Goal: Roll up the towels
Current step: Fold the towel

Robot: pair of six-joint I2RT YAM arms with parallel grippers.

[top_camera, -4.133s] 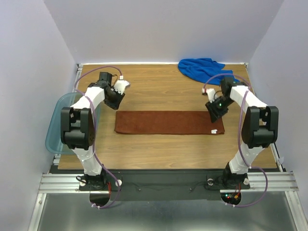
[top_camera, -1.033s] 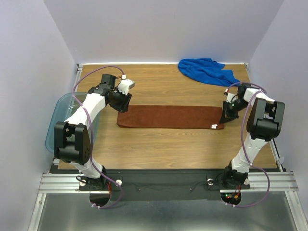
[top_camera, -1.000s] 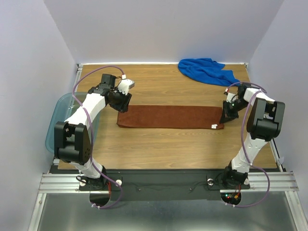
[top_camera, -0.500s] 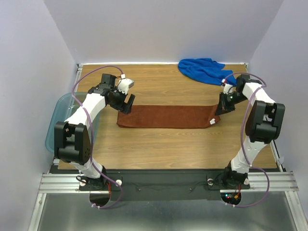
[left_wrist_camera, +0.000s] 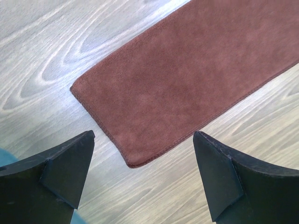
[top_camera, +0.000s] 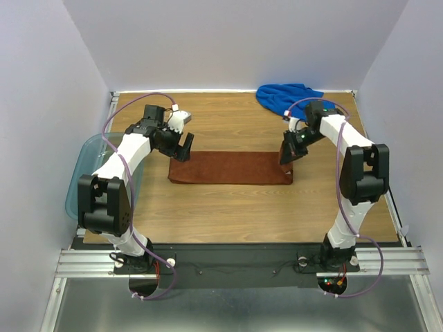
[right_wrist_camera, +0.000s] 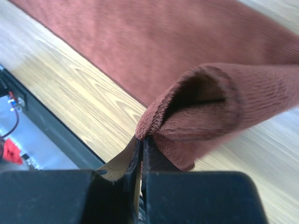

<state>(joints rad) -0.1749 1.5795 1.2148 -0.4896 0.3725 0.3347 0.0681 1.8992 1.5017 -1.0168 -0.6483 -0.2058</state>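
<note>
Rust-brown cloth towel [top_camera: 228,168] flat on wooden desk [top_camera: 235,128], long axis left-right, right end curled over and pinched in right claw [right_wrist_camera: 141,145], left claw [top_camera: 183,147] spread above left end, royal blue cloth towel [top_camera: 294,99] bunched at far right corner, translucent teal plastic bin [top_camera: 78,188] at left edge

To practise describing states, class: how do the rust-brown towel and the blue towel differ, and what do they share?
The rust-brown towel lies as a flat strip mid-table; the blue towel is a crumpled heap at the far right corner. The right gripper pinches the rust-brown towel's curled-over end; no gripper holds the blue towel. Both are soft cloths on the wooden table.
</note>
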